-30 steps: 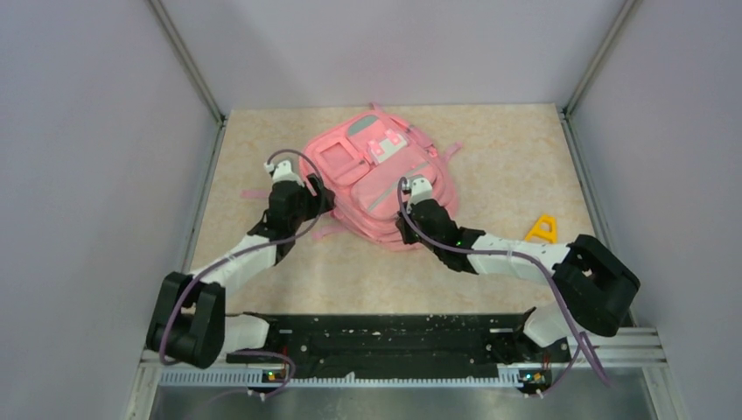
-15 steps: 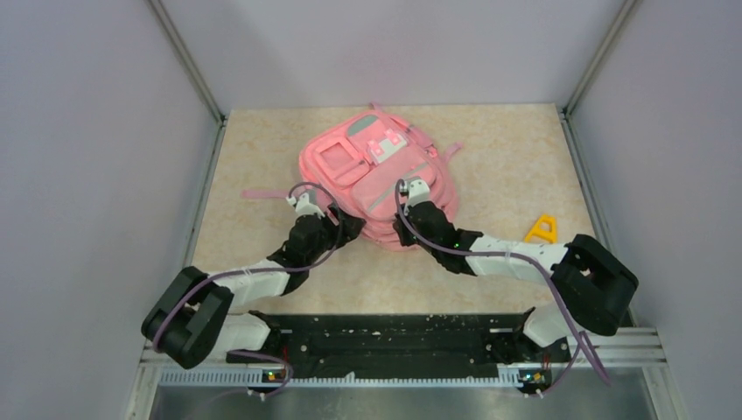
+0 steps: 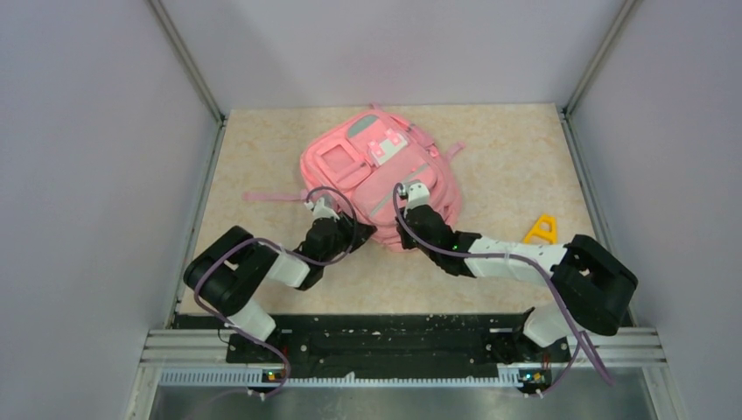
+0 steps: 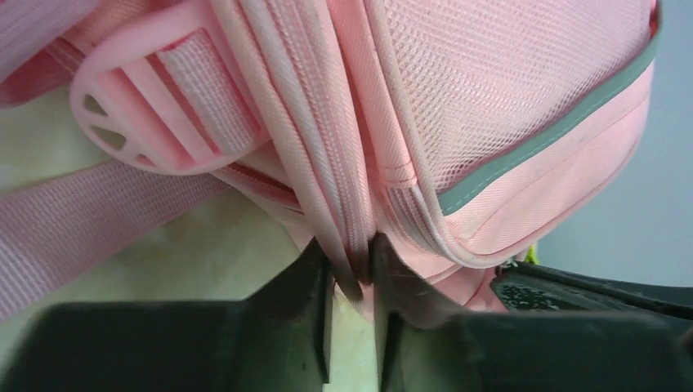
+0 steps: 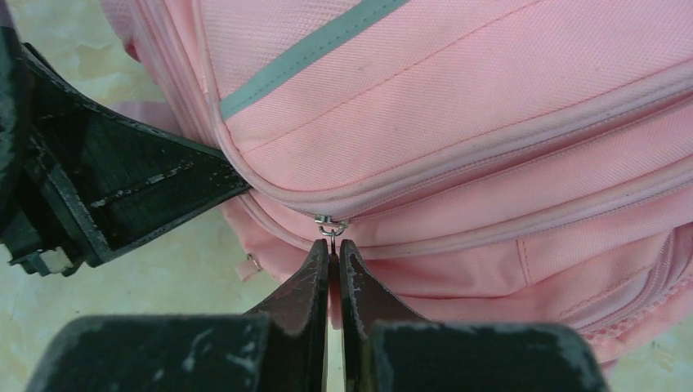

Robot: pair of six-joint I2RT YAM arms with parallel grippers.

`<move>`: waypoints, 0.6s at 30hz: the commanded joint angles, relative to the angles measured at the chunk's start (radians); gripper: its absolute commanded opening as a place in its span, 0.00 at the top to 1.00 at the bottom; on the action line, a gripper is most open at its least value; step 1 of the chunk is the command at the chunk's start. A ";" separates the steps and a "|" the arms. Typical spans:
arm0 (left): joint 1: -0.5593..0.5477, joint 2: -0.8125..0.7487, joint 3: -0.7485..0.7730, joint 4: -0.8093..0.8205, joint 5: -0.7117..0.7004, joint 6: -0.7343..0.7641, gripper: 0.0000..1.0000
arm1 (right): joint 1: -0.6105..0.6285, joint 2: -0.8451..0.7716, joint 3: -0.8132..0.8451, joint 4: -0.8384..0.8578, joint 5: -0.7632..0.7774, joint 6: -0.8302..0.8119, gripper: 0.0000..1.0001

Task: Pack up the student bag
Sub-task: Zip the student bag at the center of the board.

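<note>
The student bag (image 3: 376,171), a big pink backpack with grey trim, lies front-up in the middle of the table. My left gripper (image 3: 366,232) is at its near edge. In the left wrist view this gripper (image 4: 353,261) is shut on a fold of the bag's pink zip seam (image 4: 347,204). My right gripper (image 3: 401,232) sits just right of it. In the right wrist view it (image 5: 334,249) is shut on a zip pull hanging from a small metal ring (image 5: 331,223) on the bag (image 5: 490,90).
A yellow triangular object (image 3: 542,229) lies on the table right of the bag. A loose pink strap (image 3: 262,194) trails left from the bag. The left gripper's black body (image 5: 122,180) shows close beside the right fingers. Grey walls enclose the table.
The left arm has drawn back and swung right along the bag's near edge, and its jaws have closed on the seam. The right arm has barely moved.
</note>
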 commanded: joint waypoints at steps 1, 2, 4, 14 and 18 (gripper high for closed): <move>-0.001 -0.032 -0.013 0.076 -0.060 0.033 0.91 | 0.007 -0.023 0.024 -0.091 0.099 0.005 1.00; 0.001 -0.058 -0.028 0.061 -0.091 0.047 0.98 | -0.006 -0.031 0.022 -0.099 0.099 0.002 1.00; 0.019 -0.116 -0.067 0.037 -0.129 0.067 1.00 | -0.038 -0.047 0.010 -0.105 0.096 -0.004 1.00; 0.270 -0.532 -0.036 -0.551 -0.098 0.332 1.00 | -0.209 -0.067 -0.002 -0.075 0.088 -0.079 1.00; 0.393 -0.597 0.018 -0.659 -0.071 0.443 1.00 | -0.256 -0.035 0.019 -0.049 0.058 -0.110 1.00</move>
